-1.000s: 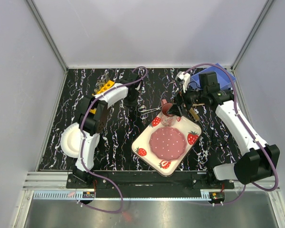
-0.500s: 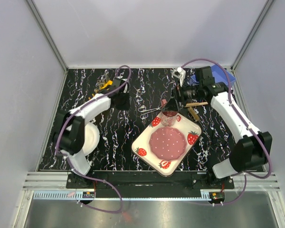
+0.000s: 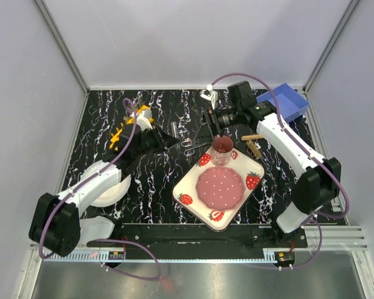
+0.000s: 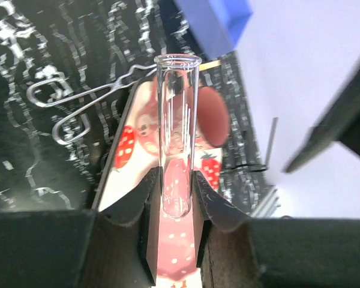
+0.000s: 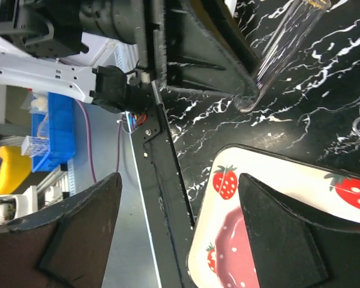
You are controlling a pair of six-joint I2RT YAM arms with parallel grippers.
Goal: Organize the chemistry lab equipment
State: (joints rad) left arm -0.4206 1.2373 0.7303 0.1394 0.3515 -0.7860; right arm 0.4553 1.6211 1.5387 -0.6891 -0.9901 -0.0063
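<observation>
My left gripper [image 3: 166, 141] is shut on a thin clear tube [image 3: 176, 132] and holds it above the table left of centre. In the left wrist view the tube [image 4: 177, 120] stands between the fingers [image 4: 145, 198]. My right gripper [image 3: 204, 132] is open and empty, just right of the tube. It is wide open in the right wrist view [image 5: 180, 186], which shows the tube [image 5: 285, 39]. The yellow rack [image 3: 126, 129] is at the back left. The metal scissors [image 3: 189, 144] [image 4: 90, 105] lie between the grippers. The wooden clamp and stick [image 3: 253, 142] lie right of the mug.
A strawberry-print tray [image 3: 193, 187] sits front centre with a pink mug [image 3: 222, 149] at its far corner. A round white plate [image 3: 106, 180] lies under my left arm. A blue bin [image 3: 290, 101] is at the back right corner.
My left arm has risen and now points its gripper right towards the centre. My right gripper has moved left, away from over the mug.
</observation>
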